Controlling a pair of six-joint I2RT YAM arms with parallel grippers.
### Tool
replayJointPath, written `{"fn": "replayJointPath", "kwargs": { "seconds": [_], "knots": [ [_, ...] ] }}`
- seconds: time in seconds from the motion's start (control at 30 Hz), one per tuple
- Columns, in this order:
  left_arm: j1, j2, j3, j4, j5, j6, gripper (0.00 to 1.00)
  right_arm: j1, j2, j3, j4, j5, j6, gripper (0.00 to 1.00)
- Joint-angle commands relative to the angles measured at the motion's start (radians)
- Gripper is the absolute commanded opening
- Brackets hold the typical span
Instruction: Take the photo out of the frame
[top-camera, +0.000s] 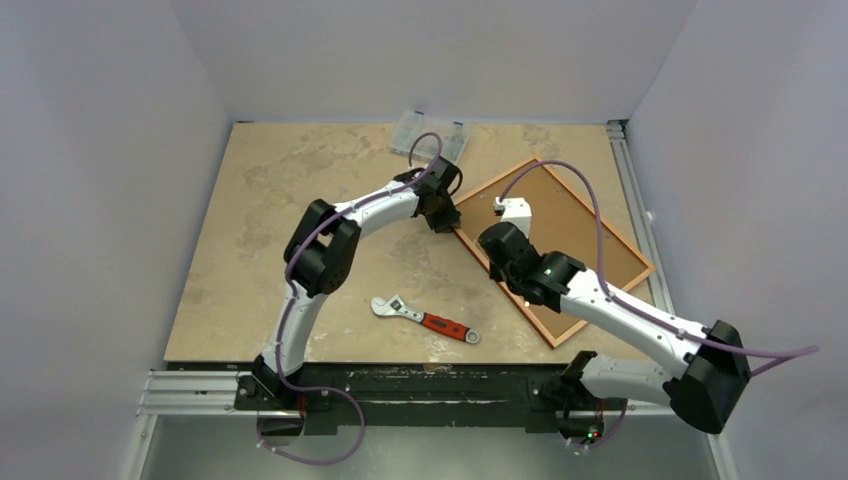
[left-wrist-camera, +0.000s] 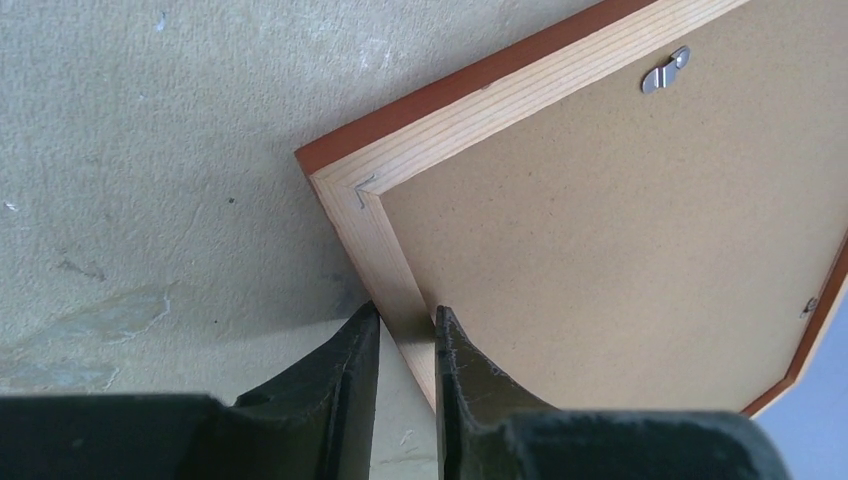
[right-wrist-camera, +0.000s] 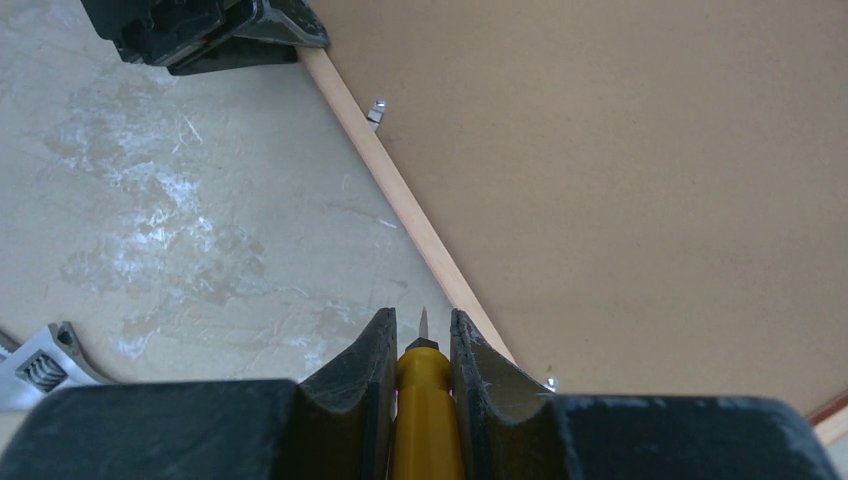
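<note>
Left wrist: left tool pinches frame rail; right wrist: right tool grips yellow screwdriver, handle mostly hidden.

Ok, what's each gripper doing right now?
Left gripper: closed on the frame rail near its corner.
Right gripper: closed on a yellow-handled screwdriver.

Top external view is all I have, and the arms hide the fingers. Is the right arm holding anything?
Observer: Yes, the right fingers are shut on a yellow-handled tool, its thin metal tip beside the rail of the frame.
Operator: And the left?
Observer: The left fingers pinch the frame's pale rail near a corner.
Operator: Any hardware on the back?
Observer: A few small metal clips lie on the backing board, close to the rails.
</note>
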Motion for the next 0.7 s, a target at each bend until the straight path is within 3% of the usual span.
{"fn": "replayJointPath", "kwargs": {
  "seconds": [0.0,0.3,0.67],
  "knots": [
    [-0.003,-0.033,-0.092,0.012,0.101,0.093,0.00,-0.028,0.110,0.075,0.144,-0.014,-0.087,0.00],
    [0.015,-0.043,-0.119,0.027,0.221,0.123,0.00,-0.163,0.305,0.122,0.338,-0.154,-0.211,0.00],
    [0.033,-0.039,-0.120,0.033,0.256,0.117,0.00,-0.205,0.497,0.232,0.443,-0.205,-0.315,0.00]
  ]
}}
